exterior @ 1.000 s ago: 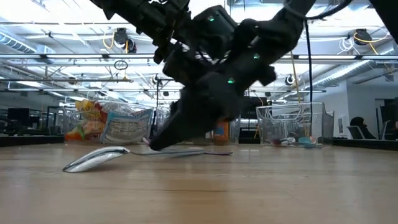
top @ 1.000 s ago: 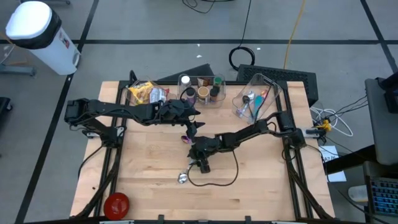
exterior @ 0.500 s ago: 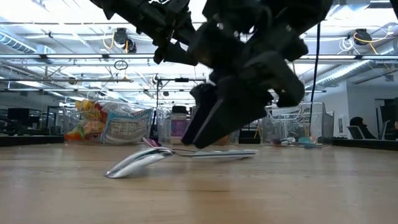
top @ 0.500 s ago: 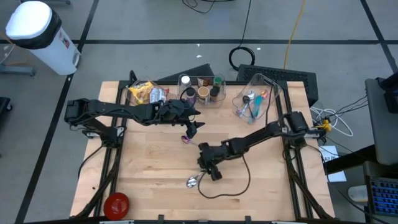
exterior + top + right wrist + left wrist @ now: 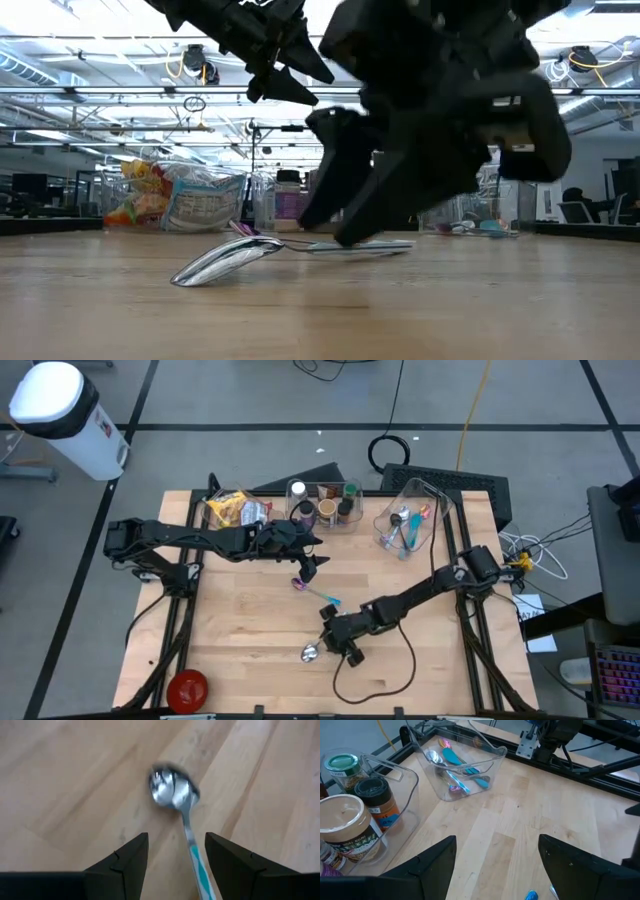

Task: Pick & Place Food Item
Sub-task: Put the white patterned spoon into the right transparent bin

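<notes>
R gripper (image 5: 170,857) low over spoon (image 5: 172,790), fingers spread, handle between, not pinched. Spoon flat on table (image 5: 240,630), front-centre. Pick step, prob. Next: drop, close on handle. L gripper (image 5: 495,860) spread too, hanging near jars (image 5: 350,815).

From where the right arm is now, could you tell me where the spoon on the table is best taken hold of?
Grip the spoon by its straight teal-and-white handle, coming from above. It lies flat on the table, and the rounded bowl offers no parallel sides. The right gripper already has open fingers either side of the handle.
</notes>
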`<state>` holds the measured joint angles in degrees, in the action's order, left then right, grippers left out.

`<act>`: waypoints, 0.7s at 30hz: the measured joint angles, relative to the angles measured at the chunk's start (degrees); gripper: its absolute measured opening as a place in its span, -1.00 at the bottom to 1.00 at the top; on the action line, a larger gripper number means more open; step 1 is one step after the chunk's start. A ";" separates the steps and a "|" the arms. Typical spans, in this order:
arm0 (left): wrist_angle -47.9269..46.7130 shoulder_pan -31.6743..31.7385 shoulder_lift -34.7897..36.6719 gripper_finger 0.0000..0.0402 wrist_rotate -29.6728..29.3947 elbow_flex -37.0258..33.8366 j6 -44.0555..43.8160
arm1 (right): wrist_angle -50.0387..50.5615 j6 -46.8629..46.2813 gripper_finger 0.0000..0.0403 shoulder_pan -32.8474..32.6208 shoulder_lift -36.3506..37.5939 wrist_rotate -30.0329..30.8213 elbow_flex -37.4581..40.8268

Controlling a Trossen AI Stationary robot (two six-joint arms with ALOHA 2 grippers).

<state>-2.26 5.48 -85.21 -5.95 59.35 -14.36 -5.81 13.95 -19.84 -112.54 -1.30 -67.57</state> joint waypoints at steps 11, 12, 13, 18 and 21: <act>0.00 0.00 0.02 0.42 -0.01 0.00 0.00 | -6.83 -1.21 -0.05 2.51 -5.97 -0.34 0.35; 0.00 0.00 0.02 0.42 0.01 0.00 0.01 | -6.85 -1.36 -0.05 2.83 -6.46 -0.49 0.35; 0.00 0.00 0.00 0.42 -0.01 0.00 0.01 | -6.84 -1.44 -0.05 3.10 -6.72 -0.69 0.35; 0.01 0.00 0.00 0.42 0.01 0.00 -0.01 | -6.57 -2.93 -0.08 3.97 -6.88 -1.27 0.35; 0.01 0.01 0.02 0.42 0.00 0.00 -0.01 | -5.66 -2.93 -0.18 4.11 -6.90 -1.47 0.33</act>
<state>-2.25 5.49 -85.19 -5.95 59.35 -14.37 -11.46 11.02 -15.74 -119.44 -2.77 -67.24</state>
